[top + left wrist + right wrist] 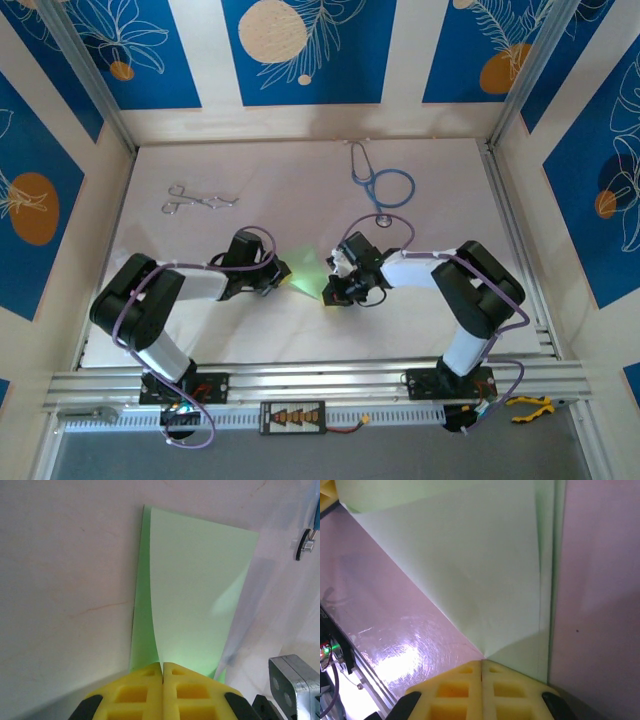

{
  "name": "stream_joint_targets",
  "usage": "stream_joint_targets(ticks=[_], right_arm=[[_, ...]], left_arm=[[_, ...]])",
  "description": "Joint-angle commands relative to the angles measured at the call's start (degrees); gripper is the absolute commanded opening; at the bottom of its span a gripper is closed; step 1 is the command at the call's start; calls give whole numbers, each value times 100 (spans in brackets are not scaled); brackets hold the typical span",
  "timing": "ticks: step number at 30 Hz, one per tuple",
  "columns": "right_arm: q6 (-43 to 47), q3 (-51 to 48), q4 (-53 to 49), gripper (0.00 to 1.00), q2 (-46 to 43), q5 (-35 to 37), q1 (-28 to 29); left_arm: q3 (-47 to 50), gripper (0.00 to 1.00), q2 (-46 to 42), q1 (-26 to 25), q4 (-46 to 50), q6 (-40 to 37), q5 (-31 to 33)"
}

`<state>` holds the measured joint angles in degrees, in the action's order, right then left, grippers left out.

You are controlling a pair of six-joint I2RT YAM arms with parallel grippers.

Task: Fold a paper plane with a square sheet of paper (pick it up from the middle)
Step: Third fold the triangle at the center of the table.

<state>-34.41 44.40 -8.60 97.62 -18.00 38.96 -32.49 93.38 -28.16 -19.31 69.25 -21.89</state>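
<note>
Leaving most of the folded square sheet of paper [305, 272] in sight in the top view, the two grippers hold it from either side, so that a pale green wedge shows between them. Whether the sheet rests on the table [300, 180] or hangs just clear of it cannot be told. In the left wrist view the paper [195, 580] appears as a long doubled strip, one layer over another, its near end hidden behind the yellow fingers. In the right wrist view it [470, 555] runs off the top of the frame, with a slanted crease down to a point at the fingertips. The enclosure has cream walls carrying blue wall panels [310, 50] with white leaf outlines and orange discs. The table is pale, glossy and faintly marked, with an aluminium rail [320, 380] along its near edge. The left arm [150, 300] and right arm [470, 290] rise from the rail, bend at the elbow and reach inward, low over the table centre. The left gripper [163, 666] has its pads pressed together on the near end of the paper. The right gripper [481, 662] is likewise pinched on the paper's pointed corner. A blue stethoscope [385, 185] lies at the far centre-right, and metal forceps [200, 200] lie at the far left, both well apart from the paper.
</note>
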Motion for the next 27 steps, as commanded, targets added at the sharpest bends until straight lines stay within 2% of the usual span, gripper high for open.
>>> stream_joint_targets(ticks=[1, 8, 16, 19, 27], right_arm=[[-19, -214, -116, 5, 92, 78, -34], [-179, -388, 320, 6, -419, -467, -181], [13, -476, 145, 6, -561, -295, -336], [66, -443, 148, 6, -480, -474, -287], [67, -474, 39, 5, -347, -32, -235]], left_arm=[[93, 0, 114, 101, -94, -149, -70], [127, 0, 115, 126, -116, -149, -70], [122, 0, 151, 127, -131, -158, -94], [150, 0, 171, 125, -160, -149, -96], [168, 0, 151, 128, -187, -130, -105]])
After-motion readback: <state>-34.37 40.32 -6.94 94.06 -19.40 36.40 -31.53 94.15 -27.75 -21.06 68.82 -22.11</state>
